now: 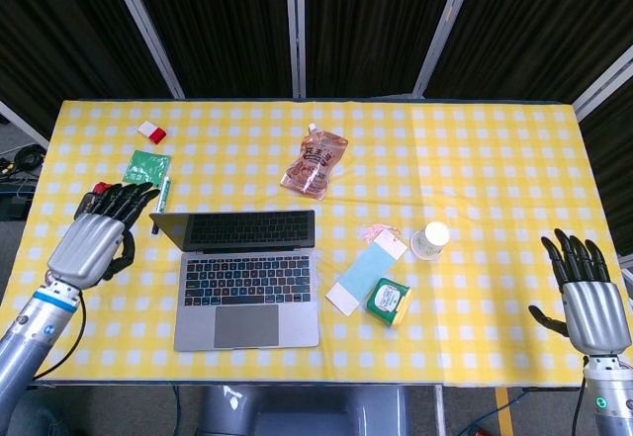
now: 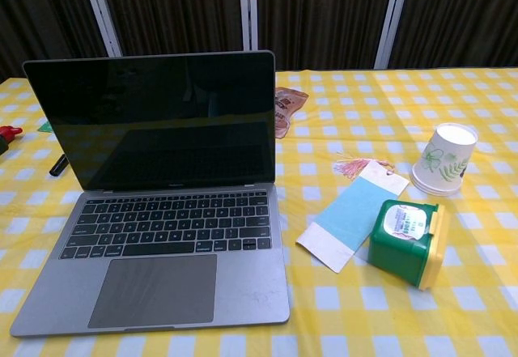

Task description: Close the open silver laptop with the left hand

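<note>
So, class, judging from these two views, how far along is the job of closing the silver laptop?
Nothing is done yet: the silver laptop stands fully open, screen upright. In hand: the left hand hovers beside the lid's left edge, fingers spread, apparently not touching it. Left: reach the lid, fold it down onto the keyboard. The right hand waits open at the table's right edge.

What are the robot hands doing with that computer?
The robot is about to shut the silver laptop, which sits open on the yellow checked table. Its left hand hovers just left of the screen with fingers spread, holding nothing and not touching the lid. The right hand waits open at the table's far right edge. A paper cup, a green tin and a snack pouch lie nearby, untouched.
</note>
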You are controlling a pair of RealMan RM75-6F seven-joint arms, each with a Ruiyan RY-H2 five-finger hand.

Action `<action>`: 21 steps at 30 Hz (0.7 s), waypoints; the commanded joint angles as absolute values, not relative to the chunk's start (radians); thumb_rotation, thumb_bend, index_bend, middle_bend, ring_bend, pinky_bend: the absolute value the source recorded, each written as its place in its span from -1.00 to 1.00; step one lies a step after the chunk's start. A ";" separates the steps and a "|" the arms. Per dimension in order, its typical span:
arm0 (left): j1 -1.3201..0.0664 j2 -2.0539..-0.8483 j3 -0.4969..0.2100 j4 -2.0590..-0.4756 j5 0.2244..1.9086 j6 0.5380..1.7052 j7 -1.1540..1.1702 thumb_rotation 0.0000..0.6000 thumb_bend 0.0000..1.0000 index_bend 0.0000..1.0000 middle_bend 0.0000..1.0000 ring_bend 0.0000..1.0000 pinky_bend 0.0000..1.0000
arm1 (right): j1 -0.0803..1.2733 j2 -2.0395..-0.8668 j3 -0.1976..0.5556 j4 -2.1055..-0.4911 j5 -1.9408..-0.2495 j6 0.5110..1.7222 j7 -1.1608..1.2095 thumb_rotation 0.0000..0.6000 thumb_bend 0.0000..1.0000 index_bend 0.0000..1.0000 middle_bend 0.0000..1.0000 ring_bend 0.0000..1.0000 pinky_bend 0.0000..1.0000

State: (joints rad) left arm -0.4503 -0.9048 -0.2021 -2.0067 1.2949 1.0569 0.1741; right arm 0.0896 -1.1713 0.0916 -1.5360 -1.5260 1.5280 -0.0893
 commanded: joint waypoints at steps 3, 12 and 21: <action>-0.644 -0.893 -0.281 -2.006 1.090 0.831 0.226 1.00 1.00 -1.00 -1.00 -1.00 -1.00 | 0.093 -1.175 0.102 -1.531 -1.508 1.521 -0.086 1.00 -1.00 -1.00 -1.00 -1.00 -1.00; -0.760 -1.017 -0.253 -1.905 0.966 0.729 0.224 1.00 1.00 -0.96 -0.90 -0.82 -0.84 | 0.097 -1.181 0.106 -1.514 -1.488 1.506 -0.086 1.00 -1.00 -1.00 -1.00 -1.00 -1.00; -0.747 -1.003 -0.230 -1.922 1.009 0.757 0.157 1.00 1.00 -0.61 -0.41 -0.30 -0.36 | 0.095 -1.178 0.103 -1.521 -1.495 1.516 -0.085 1.00 -1.00 -1.00 -1.00 -1.00 -1.00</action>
